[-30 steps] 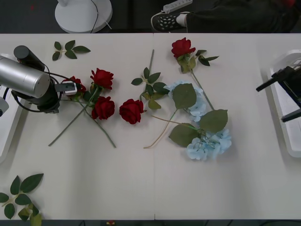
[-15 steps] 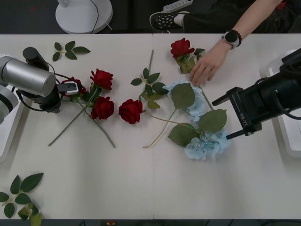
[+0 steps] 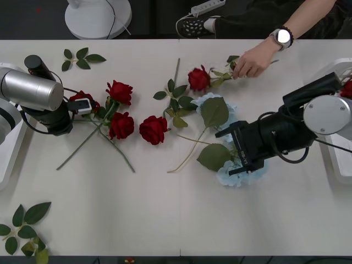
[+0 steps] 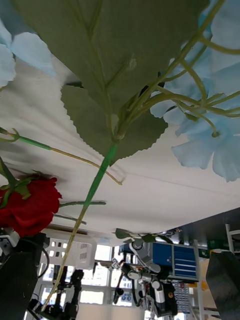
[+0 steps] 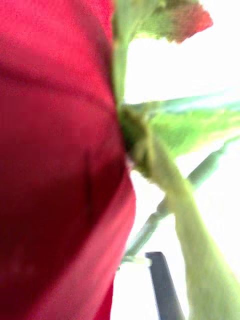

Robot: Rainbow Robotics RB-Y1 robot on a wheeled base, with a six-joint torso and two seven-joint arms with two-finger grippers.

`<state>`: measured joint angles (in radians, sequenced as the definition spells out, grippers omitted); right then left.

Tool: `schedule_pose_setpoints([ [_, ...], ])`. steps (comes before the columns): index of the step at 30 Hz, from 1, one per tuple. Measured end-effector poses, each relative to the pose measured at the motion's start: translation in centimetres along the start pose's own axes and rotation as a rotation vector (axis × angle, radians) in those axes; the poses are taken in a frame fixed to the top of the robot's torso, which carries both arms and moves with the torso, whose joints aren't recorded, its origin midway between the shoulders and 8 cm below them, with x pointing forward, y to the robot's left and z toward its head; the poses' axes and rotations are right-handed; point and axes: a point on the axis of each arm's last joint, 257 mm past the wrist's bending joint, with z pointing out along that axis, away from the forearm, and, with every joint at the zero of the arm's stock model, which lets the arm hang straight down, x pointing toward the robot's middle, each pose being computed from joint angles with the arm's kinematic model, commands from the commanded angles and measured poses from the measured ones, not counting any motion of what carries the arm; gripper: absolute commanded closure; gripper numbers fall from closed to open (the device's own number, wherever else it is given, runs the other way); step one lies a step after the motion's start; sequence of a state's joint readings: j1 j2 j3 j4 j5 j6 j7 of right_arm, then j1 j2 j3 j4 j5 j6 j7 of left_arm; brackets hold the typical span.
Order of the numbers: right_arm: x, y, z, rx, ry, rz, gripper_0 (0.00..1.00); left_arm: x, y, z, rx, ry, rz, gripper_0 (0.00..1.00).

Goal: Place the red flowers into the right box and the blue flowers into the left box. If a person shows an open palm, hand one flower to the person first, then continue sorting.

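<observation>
Right claw (image 3: 235,151) advanced onto blue flowers (image 3: 240,171), fingers apart.

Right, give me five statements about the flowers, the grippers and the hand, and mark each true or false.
1. The right gripper is down at the blue flowers. True.
2. The person's hand holds a red rose by its stem. True.
3. The hand shows an open palm. False: its fingers are closed on the stem.
4. The left gripper hovers over the loose leaf sprig. False: it is at a red rose in the left cluster.
5. Blue flowers lie in the left box. False: they lie on the table.
</observation>
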<state>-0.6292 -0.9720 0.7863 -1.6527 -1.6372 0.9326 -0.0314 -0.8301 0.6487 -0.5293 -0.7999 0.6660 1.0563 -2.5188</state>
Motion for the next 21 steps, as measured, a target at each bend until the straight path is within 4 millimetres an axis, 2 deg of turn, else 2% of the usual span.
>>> schedule_pose_setpoints([
  [12,2.1,1.0,4.3,-0.022,0.031,0.006,0.00,-0.3,-0.4,-0.4,0.036,-0.029,-0.041,1.00],
  [16,2.0,1.2,5.6,-0.023,0.028,0.042,0.00,-1.7,-3.1,-1.4,0.170,-0.088,-0.116,1.00],
  [18,2.1,1.5,6.1,-0.025,0.028,0.043,0.00,-2.6,-3.8,-2.2,0.203,-0.111,-0.115,1.00],
  [20,2.2,1.7,6.6,-0.026,0.029,0.049,0.11,-3.5,-4.3,-3.1,0.229,-0.139,-0.103,1.00],
  [21,2.2,1.8,6.8,-0.027,0.031,0.052,0.21,-3.9,-4.5,-3.6,0.242,-0.152,-0.099,1.00],
])
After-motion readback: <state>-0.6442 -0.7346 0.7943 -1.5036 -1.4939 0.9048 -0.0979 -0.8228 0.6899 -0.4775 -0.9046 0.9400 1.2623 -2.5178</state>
